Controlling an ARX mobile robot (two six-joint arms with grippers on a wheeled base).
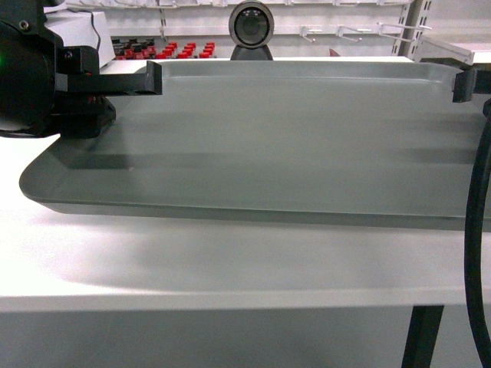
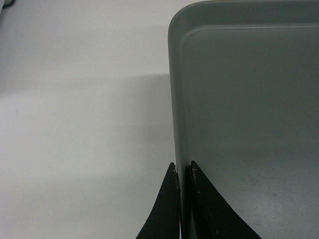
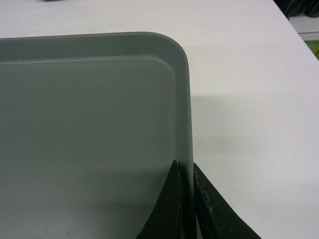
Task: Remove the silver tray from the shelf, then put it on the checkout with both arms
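The silver tray (image 1: 291,146) is a wide matte grey tray lying just over the white checkout (image 1: 230,261), with a shadow under its near edge. I cannot tell whether it touches the tabletop. My left gripper (image 1: 153,79) is shut on its left rim, one finger inside and one outside (image 2: 183,169). The tray (image 2: 249,124) fills the right of the left wrist view, over the checkout (image 2: 75,149). My right gripper (image 1: 460,84) is shut on the right rim in the same way (image 3: 185,167), with the tray (image 3: 89,139) to its left and the checkout (image 3: 259,124) to its right. The shelf is out of view.
A round-lensed camera (image 1: 252,27) stands just behind the tray's far rim. Store racks with red-capped bottles (image 1: 165,52) and bare hooks line the background. A black cable (image 1: 479,230) hangs at the right edge. A dark table leg (image 1: 422,337) shows below the tabletop's front edge.
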